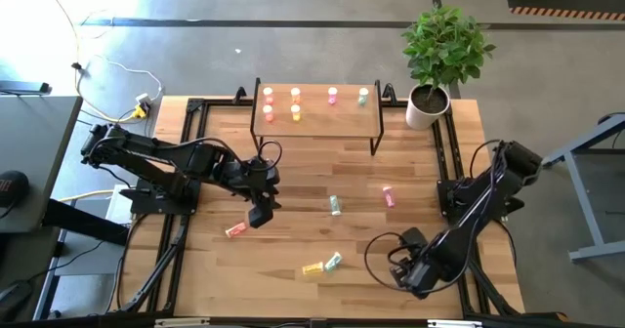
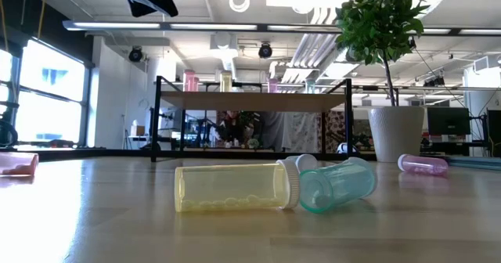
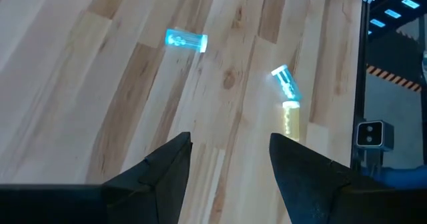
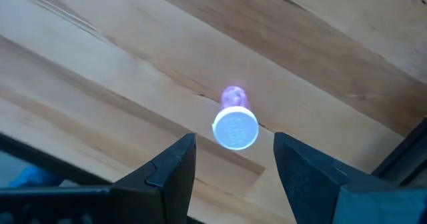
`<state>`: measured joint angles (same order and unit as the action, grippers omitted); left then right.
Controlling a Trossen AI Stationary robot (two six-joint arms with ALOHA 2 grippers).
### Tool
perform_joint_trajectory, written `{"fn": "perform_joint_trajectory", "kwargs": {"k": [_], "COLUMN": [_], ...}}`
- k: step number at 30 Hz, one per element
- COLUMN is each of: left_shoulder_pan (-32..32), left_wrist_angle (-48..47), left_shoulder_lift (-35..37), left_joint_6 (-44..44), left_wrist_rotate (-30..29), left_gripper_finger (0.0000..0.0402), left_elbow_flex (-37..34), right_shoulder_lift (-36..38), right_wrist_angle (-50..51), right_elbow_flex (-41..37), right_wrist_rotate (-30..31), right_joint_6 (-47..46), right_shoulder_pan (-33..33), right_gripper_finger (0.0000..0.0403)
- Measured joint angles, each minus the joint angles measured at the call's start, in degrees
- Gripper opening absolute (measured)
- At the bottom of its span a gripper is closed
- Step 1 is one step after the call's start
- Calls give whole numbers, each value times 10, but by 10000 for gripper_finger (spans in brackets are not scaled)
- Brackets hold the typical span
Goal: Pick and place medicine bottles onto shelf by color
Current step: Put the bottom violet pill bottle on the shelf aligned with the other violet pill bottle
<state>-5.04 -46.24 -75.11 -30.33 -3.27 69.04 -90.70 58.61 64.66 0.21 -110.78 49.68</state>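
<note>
The shelf (image 1: 317, 108) sits at 12 o'clock on the bench (image 1: 293, 182), and six medicine bottles are standing on it: two red-orange (image 1: 269, 98), two yellow (image 1: 295, 96), one pink (image 1: 332, 95) and one pale green (image 1: 363, 96). The plant pot (image 1: 427, 106) is just beside the shelf, off toward 1 o'clock.

Six more bottles are lying loose on the bench. There's a red-orange one (image 1: 235, 230) at around 8 o'clock, a green one (image 1: 336, 205) near the middle, a pink one (image 1: 389, 197) toward 3 o'clock, and a yellow one (image 1: 312, 268) touching another green one (image 1: 333, 261) at 6 o'clock.

The left claw (image 1: 259, 214) hangs over the bench right by that red-orange bottle, fingers (image 3: 167, 167) spread with nothing between them. The right claw (image 1: 402, 272) is down at about 5 o'clock, also spread and empty, pointing at another pink bottle (image 4: 234, 121) on the wood.
</note>
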Motion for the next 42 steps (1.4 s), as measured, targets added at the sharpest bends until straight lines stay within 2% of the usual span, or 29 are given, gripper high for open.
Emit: {"fn": "perform_joint_trajectory", "kwargs": {"k": [16, 26, 30, 38, 42], "left_shoulder_pan": [0, 0, 1, 27, 55], "left_wrist_angle": [0, 0, 0, -2, -3], "left_shoulder_lift": [0, 0, 0, 7, 11], "left_joint_6": [-10, 3, 5, 23, 58], "left_wrist_rotate": [-6, -6, -6, 3, 13], "left_gripper_finger": [195, 195, 195, 195, 195], "left_elbow_flex": [0, 0, 0, 0, 1], "right_shoulder_lift": [-61, -61, -61, -43, -33], "right_wrist_angle": [-15, -13, -15, -90, -161], "right_elbow_flex": [0, 0, 1, 2, 2], "right_wrist_rotate": [-10, -22, -28, -33, -6], "right_joint_6": [0, 0, 0, -10, 5], "right_shoulder_pan": [0, -1, -2, -23, -51], "right_gripper_finger": [190, 120, 104, 104, 104]}}
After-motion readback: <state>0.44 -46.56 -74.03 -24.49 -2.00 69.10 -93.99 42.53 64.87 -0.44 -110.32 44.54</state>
